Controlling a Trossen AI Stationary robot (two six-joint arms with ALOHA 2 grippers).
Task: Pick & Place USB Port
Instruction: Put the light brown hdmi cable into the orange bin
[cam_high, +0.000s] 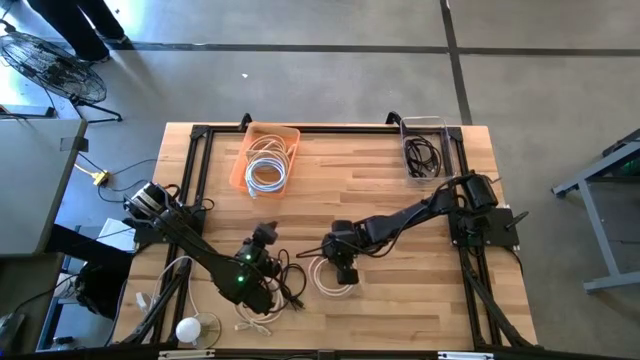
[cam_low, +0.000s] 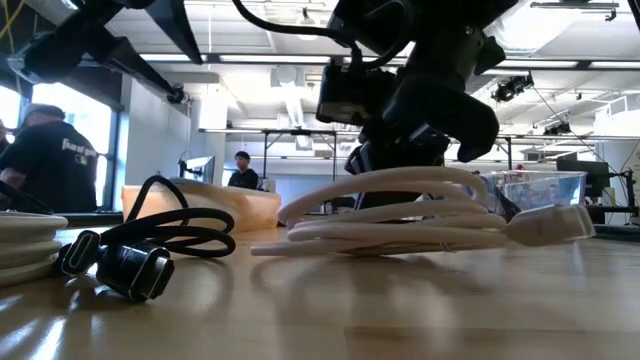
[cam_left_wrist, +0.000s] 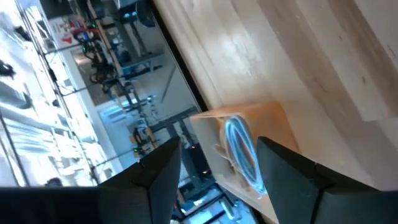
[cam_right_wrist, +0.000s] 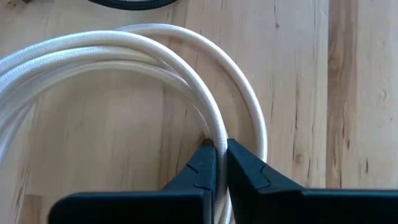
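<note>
We see the right gripper (cam_right_wrist: 221, 163) down at the table near its front middle, its two fingers pinched tight on a few strands of the white cable (cam_right_wrist: 124, 59), which lies coiled flat on the wooden table (cam_high: 400, 210). The grip sits on the rim of the coil, we judge because that is where the loops bunch together, so a single pinch can carry the whole bundle rather than one loose strand. From table height the coil (cam_low: 420, 215) rests on the wood with its plug end trailing off to the side, so nothing looks lifted yet. The orange bin (cam_high: 262, 150) at the far edge already holds a similar white coil, and we take it as the likely place for this one; a clear bin (cam_high: 425, 150) with dark cables stands further along the same edge. The left gripper (cam_left_wrist: 217, 168) hovers with its fingers half open and nothing between them, pointed toward the orange bin, above a black cable (cam_high: 285, 280) near the front edge, seemingly waiting clear of the right arm's path.
</note>
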